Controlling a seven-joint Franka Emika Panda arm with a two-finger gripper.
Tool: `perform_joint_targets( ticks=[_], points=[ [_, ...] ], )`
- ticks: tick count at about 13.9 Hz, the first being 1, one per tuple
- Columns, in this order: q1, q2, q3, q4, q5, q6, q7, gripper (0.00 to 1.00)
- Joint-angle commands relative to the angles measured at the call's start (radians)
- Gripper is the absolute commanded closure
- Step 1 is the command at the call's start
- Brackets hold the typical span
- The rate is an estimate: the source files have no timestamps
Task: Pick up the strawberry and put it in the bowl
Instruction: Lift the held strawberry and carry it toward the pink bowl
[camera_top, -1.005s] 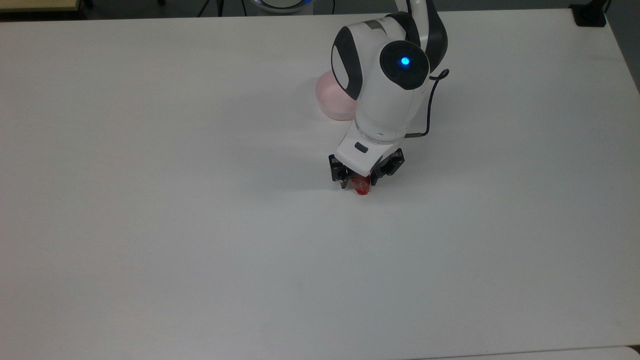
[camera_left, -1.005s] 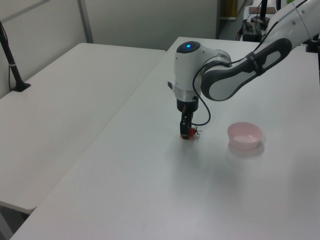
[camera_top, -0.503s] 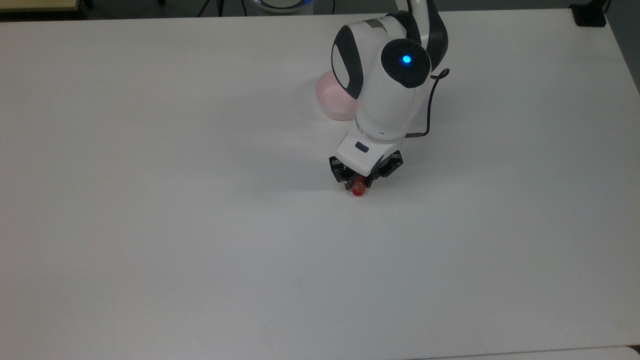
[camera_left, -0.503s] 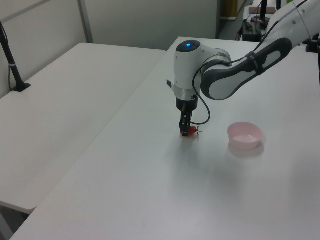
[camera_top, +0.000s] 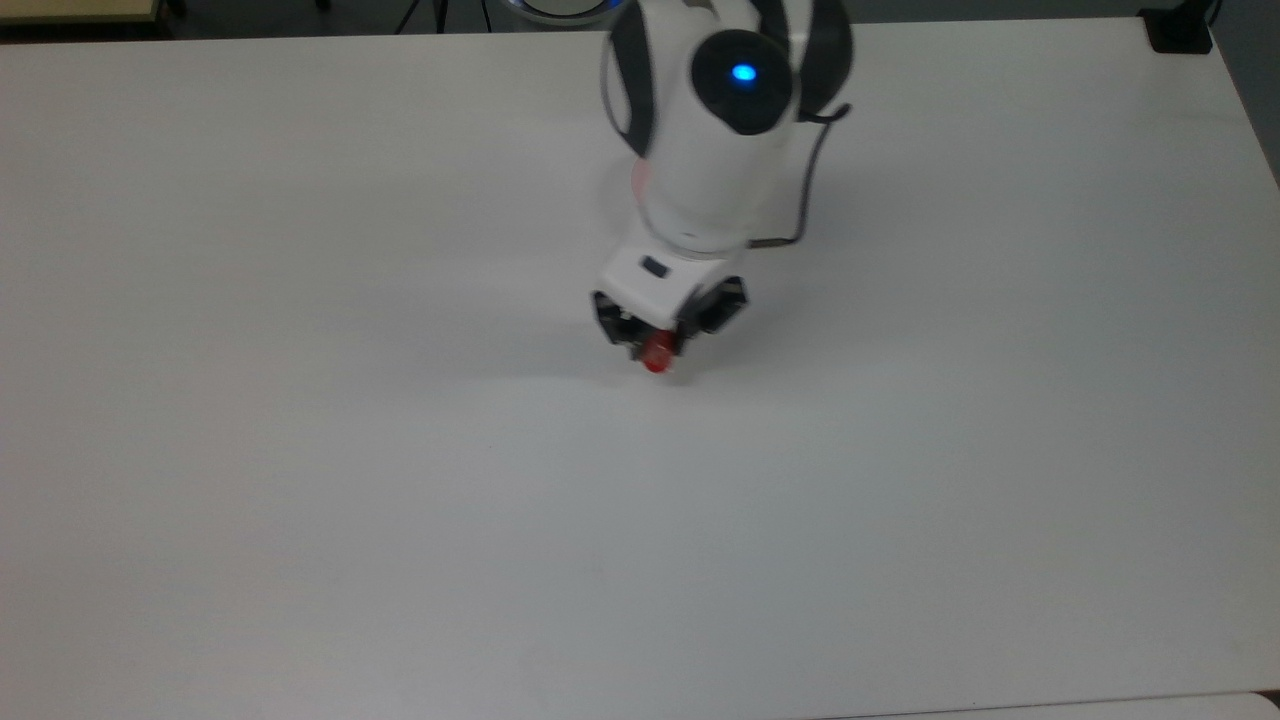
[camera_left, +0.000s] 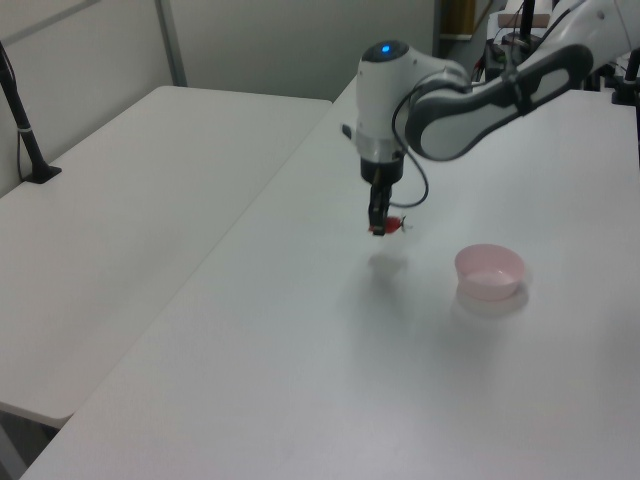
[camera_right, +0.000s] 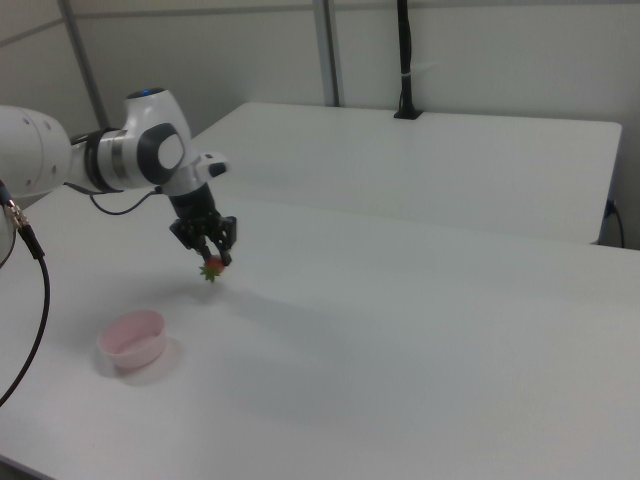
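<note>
The small red strawberry (camera_top: 657, 355) (camera_left: 389, 224) (camera_right: 212, 266) hangs above the white table (camera_top: 300, 450), with my gripper (camera_top: 660, 345) (camera_left: 379, 225) (camera_right: 214, 258) shut on it. Its green cap points downward in the right view. The pale pink bowl (camera_left: 489, 270) (camera_right: 132, 338) stands on the table, to the right of the gripper in the left view and below-left of it in the right view. In the top view the arm covers nearly all of the bowl, leaving a pink sliver (camera_top: 637, 180).
A second white table (camera_left: 120, 220) (camera_right: 420, 160) stands beside this one. A black post (camera_left: 22, 125) (camera_right: 405, 60) rises from it. A black cable (camera_right: 30, 300) hangs at the right view's left edge.
The gripper has lifted the strawberry off the table and carried it toward the top view's left. The arm now covers most of the bowl in the top view.
</note>
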Motion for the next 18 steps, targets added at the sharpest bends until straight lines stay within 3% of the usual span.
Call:
perform_joint_targets(
  ticks=[1,3,7,10,12,14,18],
  points=[
    [-0.038,-0.048,-0.058,-0.064,-0.003,-0.034,-0.116,0.75],
    [-0.081,-0.040,-0.062,-0.082,-0.004,-0.032,-0.177,0.73],
    [-0.091,-0.052,-0.087,-0.094,-0.004,-0.038,-0.204,0.73],
    [-0.078,-0.223,-0.079,-0.237,0.002,-0.054,-0.231,0.73],
    [-0.028,-0.346,-0.073,-0.317,0.031,-0.159,-0.253,0.73],
    [0.000,-0.414,-0.063,-0.364,0.062,-0.222,-0.253,0.73],
    [0.026,-0.467,0.020,-0.452,0.088,-0.267,-0.233,0.68]
  ],
)
